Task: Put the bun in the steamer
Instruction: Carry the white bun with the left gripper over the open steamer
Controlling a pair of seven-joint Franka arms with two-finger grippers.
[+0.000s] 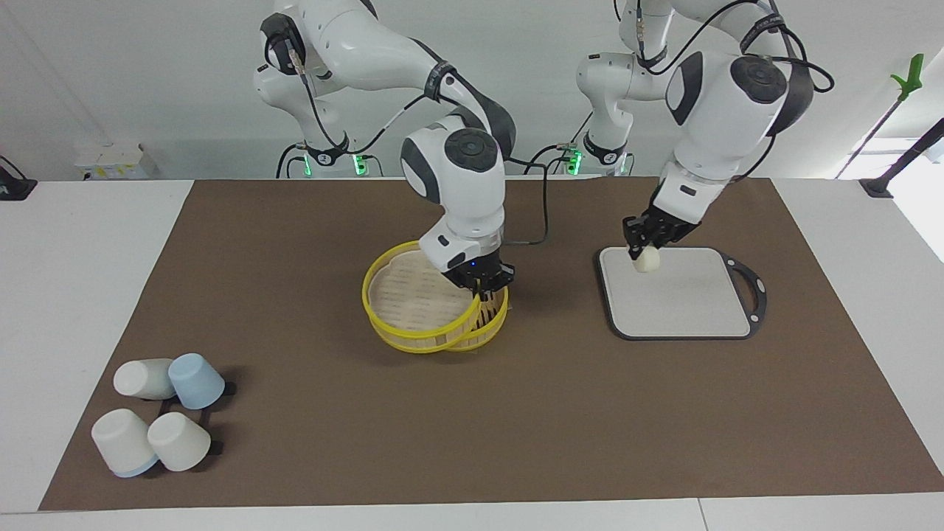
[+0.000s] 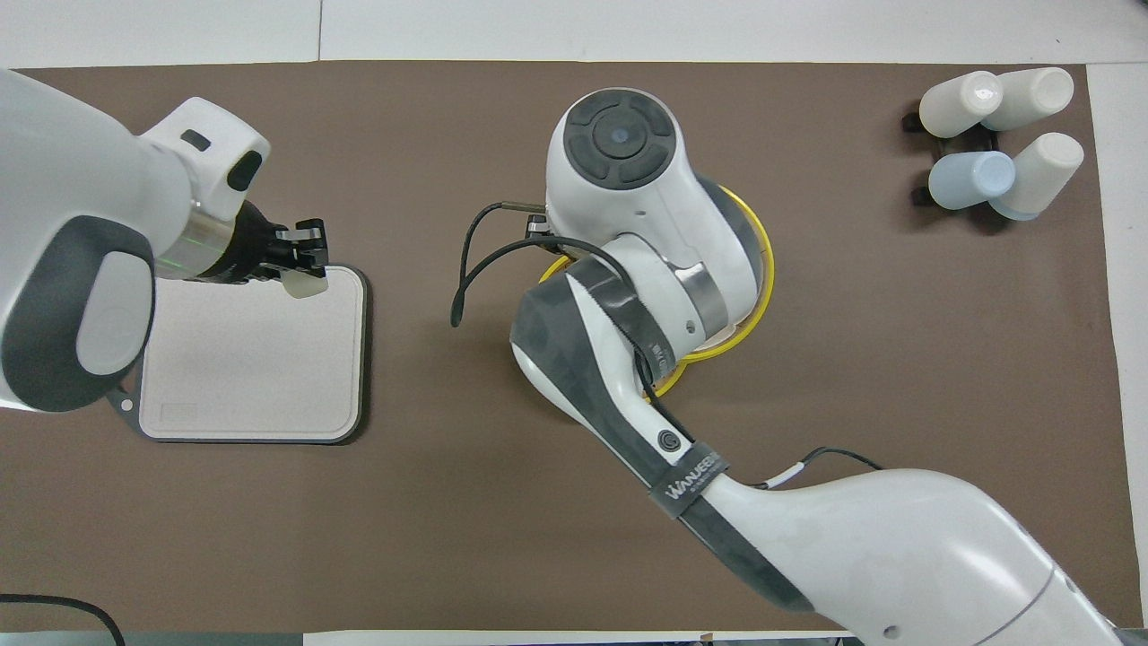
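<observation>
A brown mat (image 1: 310,221) covers most of the white table (image 1: 81,295). On it, toward the left arm's end, lies a grey square board (image 1: 689,310) with a dark rim and a loop handle. Near the mat's middle sits the steamer (image 1: 487,328), a round yellow-rimmed basket whose slatted wall shows at the edge toward the left arm's end. Its matching lid (image 1: 402,295), pale on top and yellow at the rim, is tilted and slid partly off the basket toward the right arm's end, so the two yellow rims overlap rather than line up. In the overhead view the right arm hides nearly all of the basket and lid.

The right gripper (image 1: 483,287) is clenched on the lid's rim, at the edge toward the left arm's end, directly over the basket wall.

At the mat's corner toward the right arm's end, farther from the robots, four upturned cups (image 1: 158,420) cluster together, three white and one pale blue.

The left gripper (image 1: 643,247) hangs in the air over the board's corner nearest the steamer, grasping the bun (image 1: 647,259), a small cream-white lump that hangs clear of the board.
</observation>
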